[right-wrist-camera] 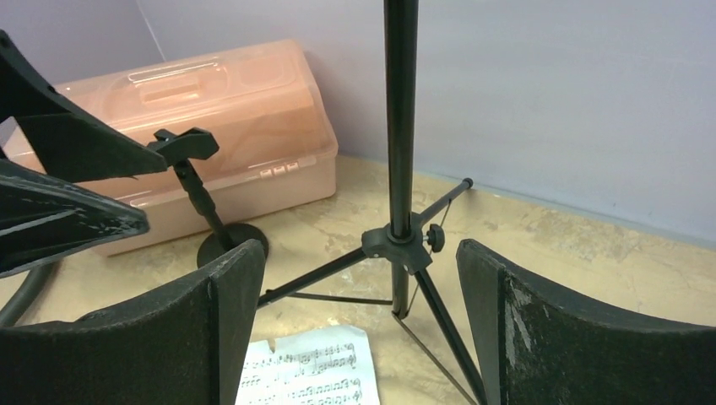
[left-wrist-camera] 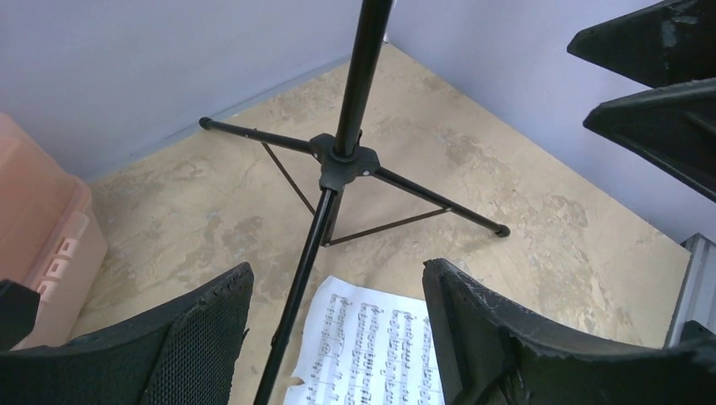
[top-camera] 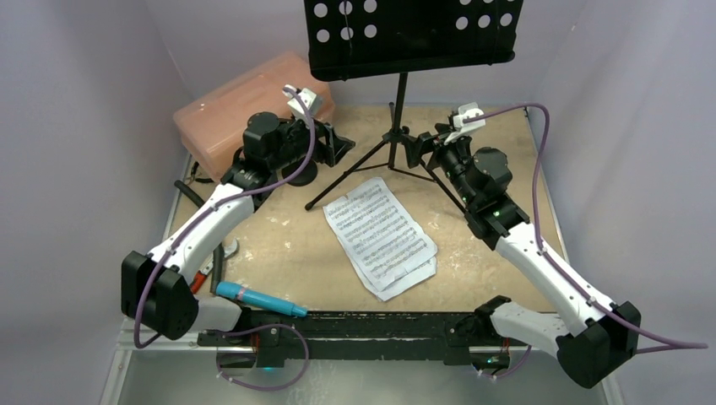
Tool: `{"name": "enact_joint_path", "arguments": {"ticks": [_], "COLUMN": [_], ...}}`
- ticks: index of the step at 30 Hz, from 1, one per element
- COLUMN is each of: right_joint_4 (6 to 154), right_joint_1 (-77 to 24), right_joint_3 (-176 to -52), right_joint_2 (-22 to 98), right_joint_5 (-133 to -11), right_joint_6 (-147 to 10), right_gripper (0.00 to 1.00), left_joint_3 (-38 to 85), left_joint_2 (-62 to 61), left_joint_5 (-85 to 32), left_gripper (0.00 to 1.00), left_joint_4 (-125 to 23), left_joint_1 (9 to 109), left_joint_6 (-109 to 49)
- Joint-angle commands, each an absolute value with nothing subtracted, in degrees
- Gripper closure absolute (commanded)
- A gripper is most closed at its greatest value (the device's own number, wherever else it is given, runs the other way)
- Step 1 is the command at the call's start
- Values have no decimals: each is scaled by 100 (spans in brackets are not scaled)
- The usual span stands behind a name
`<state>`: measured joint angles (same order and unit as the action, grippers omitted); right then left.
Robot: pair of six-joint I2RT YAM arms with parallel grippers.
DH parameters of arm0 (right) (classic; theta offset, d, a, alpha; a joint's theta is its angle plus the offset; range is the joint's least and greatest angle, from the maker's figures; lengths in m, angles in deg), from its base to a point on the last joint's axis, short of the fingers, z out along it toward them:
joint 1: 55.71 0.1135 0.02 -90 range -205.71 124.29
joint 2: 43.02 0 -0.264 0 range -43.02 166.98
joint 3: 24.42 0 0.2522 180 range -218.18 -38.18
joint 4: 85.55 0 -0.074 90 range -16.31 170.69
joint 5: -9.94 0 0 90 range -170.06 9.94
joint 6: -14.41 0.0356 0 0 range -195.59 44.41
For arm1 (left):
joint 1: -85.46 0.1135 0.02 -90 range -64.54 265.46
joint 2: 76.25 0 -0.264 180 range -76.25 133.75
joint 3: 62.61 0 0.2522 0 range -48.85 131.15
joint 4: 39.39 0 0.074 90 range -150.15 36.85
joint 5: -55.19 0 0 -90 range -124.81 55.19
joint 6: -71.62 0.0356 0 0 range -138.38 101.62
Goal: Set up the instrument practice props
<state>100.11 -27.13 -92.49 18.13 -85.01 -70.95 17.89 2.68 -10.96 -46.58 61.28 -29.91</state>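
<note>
Music stand (top-camera: 400, 101) is standing upright on its three spread legs at the far middle of the worktop (top-camera: 279, 253), with its perforated desk showing at the top of the overhead view. Two sheet-music pages (top-camera: 382, 236) are lying flat and overlapping on the worktop just in front of the tripod, and one leg is reaching down beside their far-left corner. Near the pink box (top-camera: 228, 105) at the far left, the small mic stand (right-wrist-camera: 203, 202) is sitting upright on its round base, partly hidden by the left arm from above. A cyan-blue microphone (top-camera: 260, 299) is lying on its side at the near-left edge, close to the left arm's base and well apart from the mic stand.

The left hand (top-camera: 338, 145) is hovering just left of the tripod hub with its fingers spread wide, gripping nothing. The right hand (top-camera: 418, 150) is hovering just right of the hub, equally wide and holding nothing. The two hands are facing each other across the pole.
</note>
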Motion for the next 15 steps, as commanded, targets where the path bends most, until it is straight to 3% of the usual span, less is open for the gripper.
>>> {"name": "enact_joint_path", "arguments": {"ticks": [1,10,15], "right_joint_4": [10095,10267,10973], "right_joint_1": [-2690,-2696,-2705], "right_joint_3": [-9098,-8613,-8388], "right_joint_2": [1563,1328,1513], "right_joint_5": [-8451,-8267,-8379], "right_joint_6": [-7067,-7092,-6968], "right_gripper": [14,13,7], "left_joint_3": [1401,875,696], "left_joint_2": [-128,-419,-451], "left_joint_5": [-1083,-1008,-1012], "left_gripper": [28,31,32], "left_joint_4": [-4412,-4340,-4224], "left_joint_1": [6121,6112,6105], "left_joint_6": [-3220,-3440,-3486]}}
